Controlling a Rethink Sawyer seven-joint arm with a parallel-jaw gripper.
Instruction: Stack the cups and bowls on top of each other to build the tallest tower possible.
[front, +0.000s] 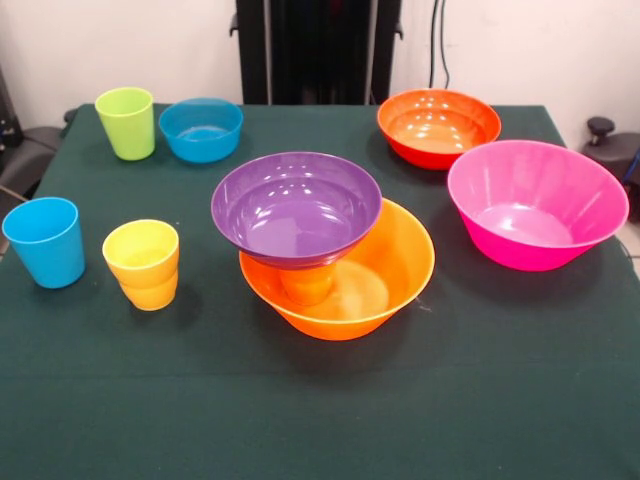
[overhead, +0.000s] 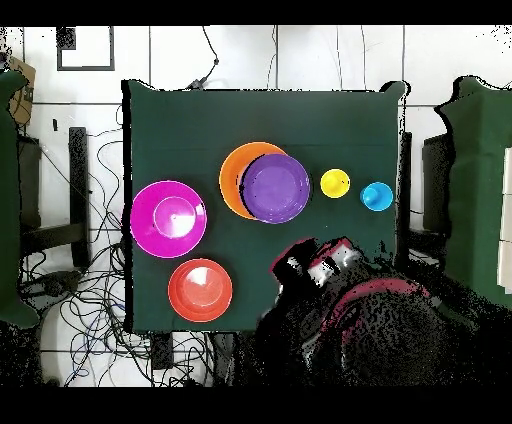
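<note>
The tower stands mid-table: a wide orange bowl (front: 345, 295) (overhead: 230, 175) holds an upright orange cup (front: 307, 285), and a purple bowl (front: 296, 208) (overhead: 274, 187) rests upright on it. Only one purple bowl shows. A yellow cup (front: 143, 263) (overhead: 335, 183) and a blue cup (front: 45, 241) (overhead: 376, 196) stand upright beside the tower. A lime green cup (front: 126, 122) and a small blue bowl (front: 201, 129) stand by the pedestal side. A red-orange bowl (front: 438, 127) (overhead: 200, 289) and a wide pink bowl (front: 535, 205) (overhead: 168, 218) sit apart. The gripper (overhead: 318, 262) is drawn back over the table's robot-side edge, touching nothing.
A dark green cloth (front: 320, 410) covers the table. The black pedestal (front: 318, 50) stands at the far side. A black knob (front: 600, 128) sits off the table's corner. Cables (overhead: 90, 320) lie on the floor around it.
</note>
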